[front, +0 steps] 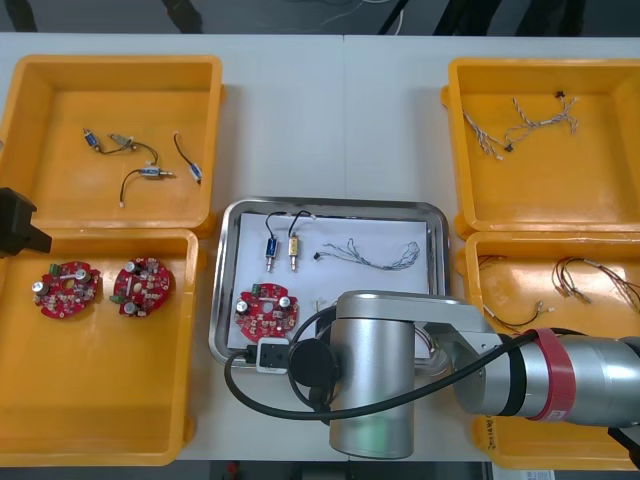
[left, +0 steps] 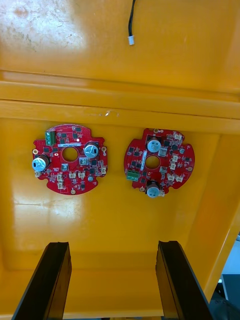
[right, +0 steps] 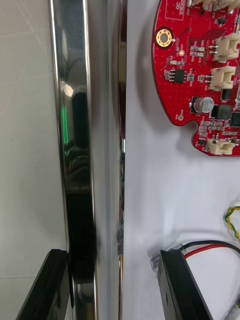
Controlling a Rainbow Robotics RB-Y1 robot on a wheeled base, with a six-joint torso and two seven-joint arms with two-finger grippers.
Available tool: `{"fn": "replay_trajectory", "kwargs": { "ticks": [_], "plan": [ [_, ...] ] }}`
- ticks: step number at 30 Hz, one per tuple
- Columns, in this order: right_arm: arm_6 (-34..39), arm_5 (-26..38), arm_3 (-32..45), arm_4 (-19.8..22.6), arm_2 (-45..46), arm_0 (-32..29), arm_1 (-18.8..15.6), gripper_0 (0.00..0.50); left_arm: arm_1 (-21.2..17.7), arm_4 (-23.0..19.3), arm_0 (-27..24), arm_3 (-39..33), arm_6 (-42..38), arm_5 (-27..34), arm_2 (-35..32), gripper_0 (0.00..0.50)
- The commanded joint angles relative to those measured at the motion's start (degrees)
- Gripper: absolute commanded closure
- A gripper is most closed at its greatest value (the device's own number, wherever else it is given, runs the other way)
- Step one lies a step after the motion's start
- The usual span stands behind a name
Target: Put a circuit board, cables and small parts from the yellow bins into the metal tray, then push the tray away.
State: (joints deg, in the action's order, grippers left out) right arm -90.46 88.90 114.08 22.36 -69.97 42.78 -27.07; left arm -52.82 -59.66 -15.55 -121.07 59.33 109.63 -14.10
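1. Now the right tool (right: 112, 252) stands open astride the rim of the metal tray (right: 75, 125). One finger (right: 50, 285) is outside over the bench (right: 25, 125). The other finger (right: 180, 285) is inside over the white liner, and the shiny wall runs between them.
2. Just beside the inner finger lies the end of a red and black cable (right: 200, 248). Farther along the liner lies a round red circuit board (right: 200, 75), apart from the rim.
3. In the front view the right arm (front: 380, 380) enters from the lower right of the frame and covers the tray's (front: 228, 300) lower right corner.
4. The tray sits at the frame's centre. The board (front: 266, 312) is in its lower left part, two small metal parts (front: 271, 246) are in its upper left, and a twisted cable (front: 370, 255) is in its upper right.
5. The left tool (left: 114, 245) hangs open, fingers wide apart, over the lower left bin (left: 120, 220). It shows black at the front view's left edge (front: 15, 225).
6. That bin (front: 100, 400) holds two spare boards (front: 68, 288) side by side, not touching.
7. The upper left bin (front: 110, 70) holds small parts with black cables (front: 150, 172).
8. The upper right bin (front: 540, 70) holds twisted cables (front: 525, 125).
9. The lower right bin (front: 560, 240) holds loose red and yellow wires (front: 590, 278).
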Motion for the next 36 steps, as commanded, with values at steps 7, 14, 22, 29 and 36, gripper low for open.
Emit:
{"fn": "replay_trajectory", "kwargs": {
  "ticks": [7, 14, 22, 29, 36],
  "plan": [
    [1.61, 0.92, 1.32, -0.47, -0.87, -0.59, 1.58, 0.357, -2.81, -0.37, 0.70, -1.62, 3.60, 0.37, -1.72, 0.000],
    [1.61, 1.19, 1.59, -1.09, -0.96, -0.68, 1.58, 0.467, -2.81, -0.37, 0.70, -1.62, 3.60, 0.37, -1.72, 0.000],
    [1.26, 0.75, 1.59, -2.32, -0.96, -0.33, 0.26, 0.498, -2.81, -0.37, 0.70, -1.62, 3.60, 0.37, -1.72, 0.000],
    [0.90, -1.19, 1.59, -2.49, -0.96, 1.08, -1.32, 0.500, -2.81, -0.37, 0.70, -1.62, 3.60, 0.37, -1.72, 0.000],
    [1.43, -3.12, 1.68, -2.49, -3.42, 3.98, -3.61, 0.500, -2.81, -0.37, 0.70, -1.62, 3.60, 0.37, -1.72, 0.000]
  ]
}}
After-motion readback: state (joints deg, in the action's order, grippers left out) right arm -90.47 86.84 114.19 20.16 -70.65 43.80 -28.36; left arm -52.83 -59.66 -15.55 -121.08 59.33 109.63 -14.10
